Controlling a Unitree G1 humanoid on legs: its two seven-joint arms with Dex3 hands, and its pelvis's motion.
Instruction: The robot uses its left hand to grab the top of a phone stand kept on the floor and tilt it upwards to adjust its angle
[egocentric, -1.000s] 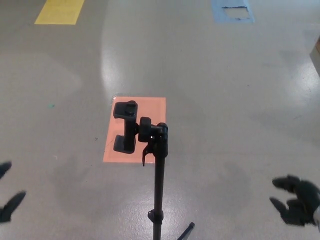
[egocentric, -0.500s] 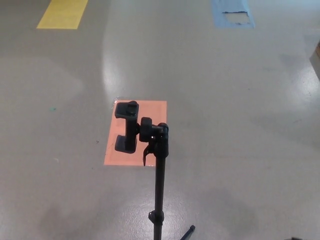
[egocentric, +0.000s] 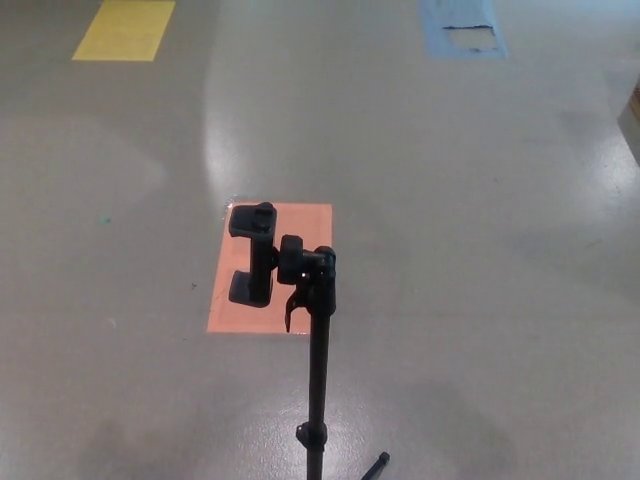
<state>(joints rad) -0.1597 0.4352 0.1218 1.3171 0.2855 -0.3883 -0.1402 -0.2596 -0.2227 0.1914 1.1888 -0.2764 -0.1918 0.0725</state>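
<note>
A black phone stand (egocentric: 318, 350) is standing on the grey floor (egocentric: 480, 280) near the bottom middle, its pole rising upright. Its phone clamp (egocentric: 252, 254) is sitting at the top, jutting left over an orange floor patch (egocentric: 300, 225). Neither robot hand is showing, so their fingers cannot be judged. A yellow patch (egocentric: 124, 29) and a blue patch (egocentric: 462, 25) are lying far off.

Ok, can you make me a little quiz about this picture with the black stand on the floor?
1. True or false: a robot hand is gripping the phone stand.
2. What colour is the floor patch behind the stand's clamp? A) orange B) green C) purple
3. Fill in: the yellow patch lies at the top ____ of the picture.

Key: 1 false, no hand shows. 2 A. 3 left.
</note>
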